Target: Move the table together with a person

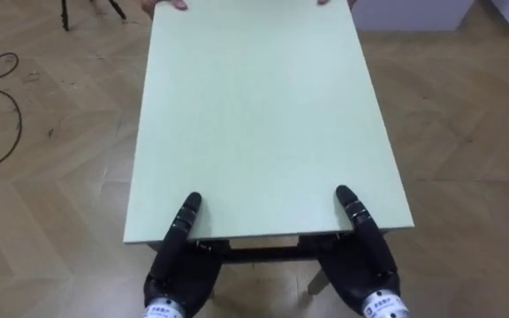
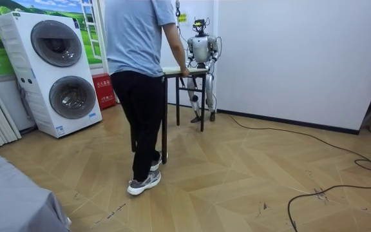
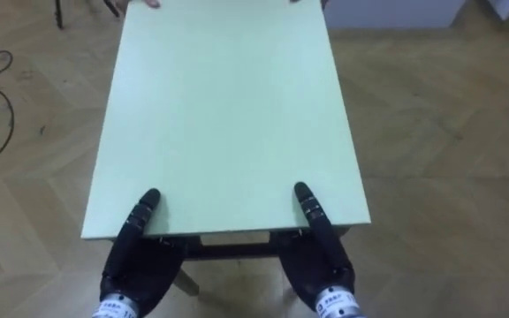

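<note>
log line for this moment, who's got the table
table: held at both ends | left hand: on near edge | right hand: on near edge | person: hands on far edge

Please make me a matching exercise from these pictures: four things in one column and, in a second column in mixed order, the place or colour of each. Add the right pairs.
Things:
1. table
2. left hand
3. person
4. white machines

Descriptions:
A. stacked one on the other, at the room view's left
B. pale green top
C. grips the near edge by the left corner, thumb on top
D. holds the far end, opposite the robot

Pairs: 1-B, 2-C, 3-D, 4-A
</note>
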### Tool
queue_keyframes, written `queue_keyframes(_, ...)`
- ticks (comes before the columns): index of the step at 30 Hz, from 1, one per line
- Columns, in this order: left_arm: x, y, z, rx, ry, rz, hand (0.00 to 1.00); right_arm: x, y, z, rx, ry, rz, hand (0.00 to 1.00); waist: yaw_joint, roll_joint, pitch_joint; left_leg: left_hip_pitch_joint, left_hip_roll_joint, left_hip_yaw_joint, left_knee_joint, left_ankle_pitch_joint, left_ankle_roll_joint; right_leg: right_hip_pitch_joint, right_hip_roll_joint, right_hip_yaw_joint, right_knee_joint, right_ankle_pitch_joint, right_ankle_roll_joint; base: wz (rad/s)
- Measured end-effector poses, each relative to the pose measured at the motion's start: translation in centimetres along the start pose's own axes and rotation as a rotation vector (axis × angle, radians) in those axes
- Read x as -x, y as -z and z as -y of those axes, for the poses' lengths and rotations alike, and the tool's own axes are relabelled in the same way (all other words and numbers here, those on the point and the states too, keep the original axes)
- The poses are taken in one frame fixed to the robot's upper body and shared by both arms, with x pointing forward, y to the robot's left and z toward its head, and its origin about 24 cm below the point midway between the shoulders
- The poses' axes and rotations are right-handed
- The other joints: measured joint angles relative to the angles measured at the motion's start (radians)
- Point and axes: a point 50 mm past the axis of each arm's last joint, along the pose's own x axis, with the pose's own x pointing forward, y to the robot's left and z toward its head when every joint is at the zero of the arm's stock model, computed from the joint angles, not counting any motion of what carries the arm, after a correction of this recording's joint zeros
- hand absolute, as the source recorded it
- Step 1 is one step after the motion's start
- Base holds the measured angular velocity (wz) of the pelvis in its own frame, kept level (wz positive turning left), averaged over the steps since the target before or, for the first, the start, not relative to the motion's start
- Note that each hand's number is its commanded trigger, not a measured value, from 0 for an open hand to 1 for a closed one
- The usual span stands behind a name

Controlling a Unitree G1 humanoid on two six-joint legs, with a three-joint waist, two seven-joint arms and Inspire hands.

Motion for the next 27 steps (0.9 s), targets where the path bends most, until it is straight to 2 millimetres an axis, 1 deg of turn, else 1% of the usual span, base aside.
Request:
queue_keyframes(1,0.0,0.0,0.0,0.001,-0.001,-0.005,1.00,0.0,-0.1,0.0,0.002,0.002,0.002,1.00,-0.016,0.006,0.0030,0.034,-0.014,0.010,-0.087,-0.043,0.008,-0.005,-0.003,-0.004,0.007,0.005,0.004,0.31)
queue_keyframes(2,0.0,0.0,0.0,0.001,-0.001,-0.005,1.00,0.0,-0.2,0.0,0.007,0.004,0.003,1.00,-0.029,0.006,0.0031,0.042,-0.021,0.011,-0.129,-0.053,0.009,-0.013,-0.007,0.001,0.008,0.012,0.005,0.60)
queue_keyframes(3,-0.2,0.0,0.2,-0.005,0.008,-0.006,1.00,0.0,-0.4,-0.1,0.011,-0.003,0.008,1.00,-0.060,0.008,0.0027,0.046,-0.044,0.011,-0.204,-0.058,0.011,-0.039,-0.018,0.034,0.007,0.032,0.007,0.76)
queue_keyframes(4,-0.5,0.1,0.6,-0.008,0.021,-0.010,1.00,0.1,-0.7,-0.3,0.017,-0.012,0.017,1.00,-0.079,0.015,0.0015,0.050,-0.064,0.010,-0.279,-0.058,0.011,-0.070,-0.024,0.086,0.004,0.058,0.010,0.73)
queue_keyframes(5,-0.7,0.1,0.8,-0.011,0.028,-0.014,1.00,0.1,-0.8,-0.4,0.019,-0.017,0.023,1.00,-0.085,0.020,0.0004,0.052,-0.070,0.010,-0.311,-0.058,0.011,-0.081,-0.027,0.099,0.004,0.068,0.012,0.54)
queue_keyframes(7,-1.3,0.1,1.4,-0.025,0.041,-0.019,1.00,0.0,-1.1,-0.6,0.011,-0.023,0.035,1.00,-0.085,0.026,-0.0004,0.063,-0.099,0.012,-0.396,-0.057,0.015,-0.113,-0.043,0.123,0.007,0.083,0.030,0.24)
queue_keyframes(8,-1.3,0.1,1.4,-0.026,0.040,-0.019,1.00,0.0,-1.1,-0.6,0.010,-0.023,0.035,1.00,-0.086,0.028,-0.0017,0.068,-0.104,0.013,-0.416,-0.056,0.016,-0.120,-0.047,0.124,0.009,0.087,0.032,0.06)
queue_keyframes(9,-1.3,0.1,1.4,-0.032,0.035,-0.019,1.00,0.0,-1.1,-0.6,0.011,-0.021,0.035,1.00,-0.079,0.029,-0.0013,0.084,-0.119,0.014,-0.453,-0.043,0.039,-0.126,-0.055,0.131,0.009,0.095,0.035,-0.06)
queue_keyframes(10,-1.3,0.1,1.4,-0.031,0.030,-0.020,1.00,0.0,-1.1,-0.6,0.008,-0.019,0.035,1.00,-0.068,0.029,-0.0010,0.099,-0.135,0.006,-0.489,-0.030,0.063,-0.132,-0.059,0.146,0.007,0.108,0.037,-0.11)
queue_keyframes(11,-1.3,0.2,1.4,-0.030,0.030,-0.019,1.00,0.0,-1.1,-0.6,0.008,-0.019,0.037,1.00,-0.067,0.030,-0.0009,0.105,-0.139,0.005,-0.504,-0.027,0.068,-0.135,-0.062,0.148,0.007,0.113,0.036,-0.09)
queue_keyframes(12,-1.5,0.3,1.3,-0.032,0.026,-0.025,1.00,0.0,-1.2,-0.4,0.006,-0.012,0.043,1.00,-0.064,0.030,-0.0009,0.113,-0.150,0.004,-0.525,-0.016,0.087,-0.136,-0.070,0.149,0.006,0.123,0.036,0.00)
queue_keyframes(13,-1.7,0.4,1.2,-0.033,0.019,-0.030,1.00,0.0,-1.2,-0.3,0.003,-0.004,0.046,1.00,-0.062,0.030,-0.0013,0.114,-0.157,0.005,-0.529,-0.009,0.096,-0.137,-0.076,0.150,0.004,0.135,0.039,0.03)
queue_keyframes(14,-1.7,0.4,1.1,-0.034,0.016,-0.031,1.00,0.0,-1.2,-0.2,0.003,-0.003,0.046,1.00,-0.061,0.029,-0.0013,0.113,-0.161,0.006,-0.528,-0.007,0.100,-0.138,-0.079,0.151,0.003,0.140,0.039,0.00)
queue_keyframes(15,-1.8,0.5,1.0,-0.031,0.011,-0.033,1.00,0.0,-1.2,-0.2,0.006,-0.001,0.046,1.00,-0.058,0.029,-0.0010,0.112,-0.172,0.010,-0.527,-0.002,0.108,-0.141,-0.089,0.155,0.003,0.151,0.040,-0.14)
queue_keyframes(16,-1.8,0.5,1.0,-0.028,0.009,-0.033,1.00,0.0,-1.2,-0.2,0.007,0.001,0.047,1.00,-0.049,0.026,-0.0011,0.110,-0.181,0.023,-0.526,0.004,0.116,-0.150,-0.095,0.166,0.004,0.165,0.041,-0.21)
queue_keyframes(17,-1.8,0.6,1.0,-0.028,0.009,-0.034,1.00,0.0,-1.2,-0.2,0.008,0.002,0.048,1.00,-0.043,0.023,-0.0012,0.108,-0.186,0.032,-0.526,0.006,0.120,-0.156,-0.099,0.170,0.006,0.171,0.042,-0.28)
queue_keyframes(18,-1.9,0.7,0.9,-0.023,0.006,-0.037,1.00,0.0,-1.2,-0.2,0.009,0.004,0.051,1.00,-0.037,0.021,-0.0020,0.100,-0.196,0.039,-0.523,0.012,0.130,-0.166,-0.108,0.175,0.006,0.192,0.045,-0.16)
queue_keyframes(19,-1.9,0.8,0.9,-0.021,0.006,-0.037,1.00,0.0,-1.3,-0.1,0.015,0.004,0.057,1.00,-0.039,0.015,-0.0037,0.085,-0.207,0.046,-0.522,0.019,0.143,-0.179,-0.121,0.178,0.006,0.210,0.052,-0.10)
queue_keyframes(20,-1.9,0.8,1.0,-0.021,0.007,-0.037,1.00,0.0,-1.3,-0.2,0.017,0.004,0.058,1.00,-0.040,0.010,-0.0066,0.076,-0.212,0.050,-0.522,0.023,0.149,-0.189,-0.126,0.181,0.006,0.222,0.056,0.00)
queue_keyframes(21,-1.9,0.8,1.0,-0.022,0.009,-0.037,1.00,0.0,-1.4,-0.2,0.017,0.005,0.059,1.00,-0.041,0.002,-0.0092,0.058,-0.220,0.055,-0.515,0.030,0.162,-0.202,-0.134,0.191,0.003,0.248,0.073,0.00)
queue_keyframes(22,-1.9,0.9,1.1,-0.024,0.012,-0.043,1.00,0.0,-1.5,-0.1,0.013,0.010,0.061,1.00,-0.041,0.001,-0.0098,0.043,-0.221,0.060,-0.511,0.037,0.175,-0.212,-0.137,0.214,0.002,0.281,0.113,0.04)
queue_keyframes(23,-1.9,0.9,1.0,-0.024,0.011,-0.043,1.00,0.0,-1.5,-0.1,0.007,0.013,0.059,1.00,-0.039,0.002,-0.0099,0.039,-0.220,0.062,-0.510,0.041,0.183,-0.215,-0.140,0.225,0.010,0.291,0.126,0.28)
queue_keyframes(24,-1.9,0.8,0.9,-0.032,0.001,-0.045,1.00,0.2,-1.3,0.2,-0.004,0.027,0.054,1.00,-0.046,-0.004,-0.0113,0.037,-0.219,0.078,-0.509,0.047,0.193,-0.224,-0.171,0.231,0.113,0.243,0.138,0.49)
queue_keyframes(25,-1.8,0.7,0.7,-0.046,-0.009,-0.046,1.00,0.4,-1.0,0.4,-0.014,0.038,0.051,1.00,-0.063,-0.019,-0.0143,0.044,-0.223,0.104,-0.513,0.052,0.201,-0.226,-0.220,0.234,0.271,0.169,0.139,0.56)
queue_keyframes(26,-1.8,0.7,0.6,-0.049,-0.013,-0.046,1.00,0.5,-0.9,0.5,-0.019,0.044,0.050,1.00,-0.068,-0.026,-0.0174,0.044,-0.225,0.115,-0.512,0.054,0.204,-0.221,-0.244,0.237,0.344,0.144,0.142,0.36)
queue_keyframes(27,-1.7,0.6,0.5,-0.058,-0.016,-0.048,1.00,0.6,-0.8,0.6,-0.024,0.053,0.048,1.00,-0.063,-0.037,-0.0175,0.049,-0.230,0.121,-0.509,0.056,0.207,-0.196,-0.266,0.269,0.448,0.117,0.152,0.07)
